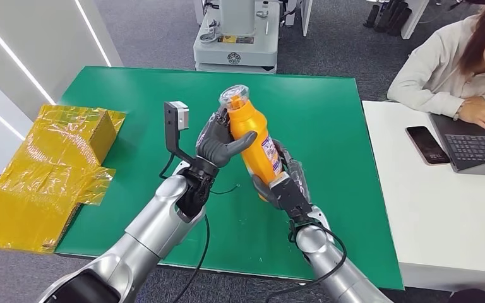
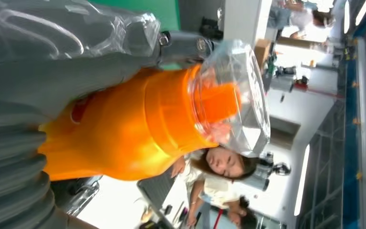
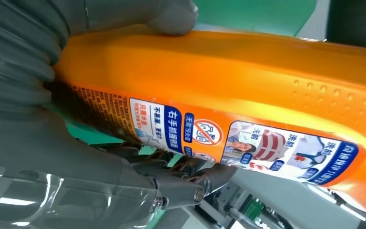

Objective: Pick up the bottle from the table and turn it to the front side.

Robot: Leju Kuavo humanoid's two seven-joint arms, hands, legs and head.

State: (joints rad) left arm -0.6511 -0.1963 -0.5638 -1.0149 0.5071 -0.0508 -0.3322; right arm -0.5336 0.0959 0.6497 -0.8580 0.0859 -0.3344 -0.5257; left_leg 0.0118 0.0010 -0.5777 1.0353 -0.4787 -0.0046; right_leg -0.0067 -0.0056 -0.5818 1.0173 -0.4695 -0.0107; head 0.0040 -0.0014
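Orange bottle (image 1: 253, 137) held up over green table (image 1: 328, 126), clear cap (image 1: 234, 96) tilted away. Left hand (image 1: 218, 140) wraps its upper body; right hand (image 1: 284, 183) grips the base, label (image 3: 248, 143) facing right wrist camera.

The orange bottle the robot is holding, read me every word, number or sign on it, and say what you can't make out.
On the orange bottle, label, right wrist view:
"右手" in the blue box; the characters after it are too blurred to read.
"洗前" beside the small pictures.
A red circle with a slash: a prohibition sign.
Fine print near the right hand: too small to read.
Head view: label too small.
Left wrist view: a red mark under the left hand, unreadable.
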